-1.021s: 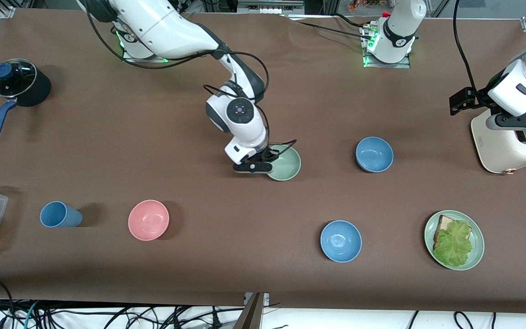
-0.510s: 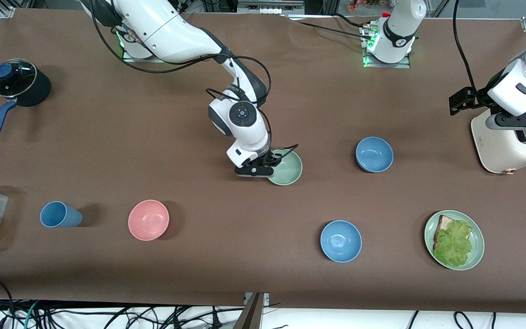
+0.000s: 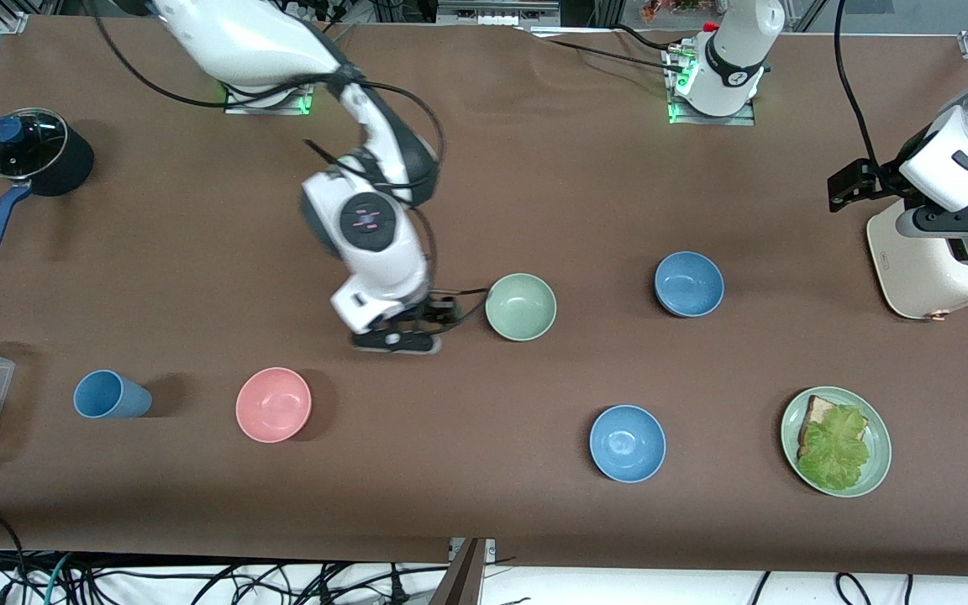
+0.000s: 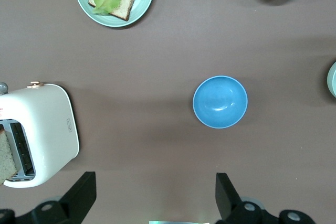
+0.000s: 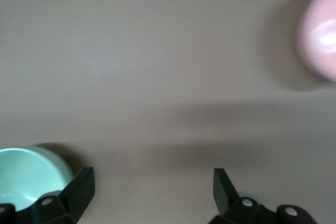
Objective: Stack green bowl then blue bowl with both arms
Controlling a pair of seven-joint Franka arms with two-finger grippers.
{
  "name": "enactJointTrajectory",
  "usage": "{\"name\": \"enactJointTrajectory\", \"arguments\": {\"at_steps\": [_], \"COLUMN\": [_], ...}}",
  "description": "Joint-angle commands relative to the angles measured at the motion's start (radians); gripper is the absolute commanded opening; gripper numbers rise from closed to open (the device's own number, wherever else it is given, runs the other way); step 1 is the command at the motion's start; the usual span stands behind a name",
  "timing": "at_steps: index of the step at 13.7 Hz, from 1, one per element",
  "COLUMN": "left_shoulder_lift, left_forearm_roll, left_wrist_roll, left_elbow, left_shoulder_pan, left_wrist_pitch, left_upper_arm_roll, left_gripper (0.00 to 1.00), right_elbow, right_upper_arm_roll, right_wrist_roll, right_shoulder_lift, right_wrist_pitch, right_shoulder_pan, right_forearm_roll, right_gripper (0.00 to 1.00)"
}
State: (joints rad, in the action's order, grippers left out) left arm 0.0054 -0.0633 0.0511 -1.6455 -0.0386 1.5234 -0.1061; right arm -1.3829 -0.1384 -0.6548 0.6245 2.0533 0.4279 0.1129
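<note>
Green bowl (image 3: 520, 307) sits alone mid-table, upright, with the steel-blue bowl (image 3: 689, 284) beside it toward the left arm's end, well apart. That blue bowl is the next pickup, and the left gripper (image 4: 152, 195), jaws wide and empty over the toaster (image 3: 938, 269), looks closest. Right gripper (image 3: 407, 329) hangs open beside the green bowl, clear of it.

We see the right gripper (image 3: 417, 329) over bare table beside the green bowl (image 3: 521, 307) — the left gripper (image 3: 849, 186) waits by the toaster (image 3: 938, 273).
</note>
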Motion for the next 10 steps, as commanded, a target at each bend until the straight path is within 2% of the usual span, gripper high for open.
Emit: {"name": "enactJointTrajectory", "arguments": {"at_steps": [1, 3, 5, 7, 10], "left_shoulder_lift": [0.007, 0.010, 0.012, 0.012, 0.013], "left_forearm_roll": [0.017, 0.019, 0.017, 0.017, 0.017], "left_wrist_roll": [-0.010, -0.010, -0.011, -0.010, -0.010], "left_elbow": [0.023, 0.027, 0.029, 0.030, 0.036], "left_shoulder_pan": [-0.003, -0.004, -0.006, -0.006, -0.004], "left_wrist_pitch": [-0.009, -0.008, -0.008, -0.008, -0.008], "left_upper_arm_roll": [0.002, 0.002, 0.005, 0.005, 0.005], "left_gripper": [1.00, 1.00, 1.00, 1.00, 1.00], "right_elbow": [-0.093, -0.165, -0.212, -0.205, -0.203], "right_upper_arm_roll": [-0.013, -0.012, -0.012, -0.001, 0.060], "right_wrist_roll": [0.069, 0.168, 0.254, 0.335, 0.366], "right_shoulder_lift": [-0.147, -0.241, -0.314, -0.331, -0.367], "right_wrist_pitch": [-0.073, -0.114, -0.159, -0.220, -0.242], "right_shoulder_pan": [-0.084, -0.125, -0.184, -0.236, -0.242], "right_forearm_roll": [-0.022, -0.033, -0.091, -0.102, -0.140], "right_gripper": [1.00, 1.00, 1.00, 1.00, 1.00]}}
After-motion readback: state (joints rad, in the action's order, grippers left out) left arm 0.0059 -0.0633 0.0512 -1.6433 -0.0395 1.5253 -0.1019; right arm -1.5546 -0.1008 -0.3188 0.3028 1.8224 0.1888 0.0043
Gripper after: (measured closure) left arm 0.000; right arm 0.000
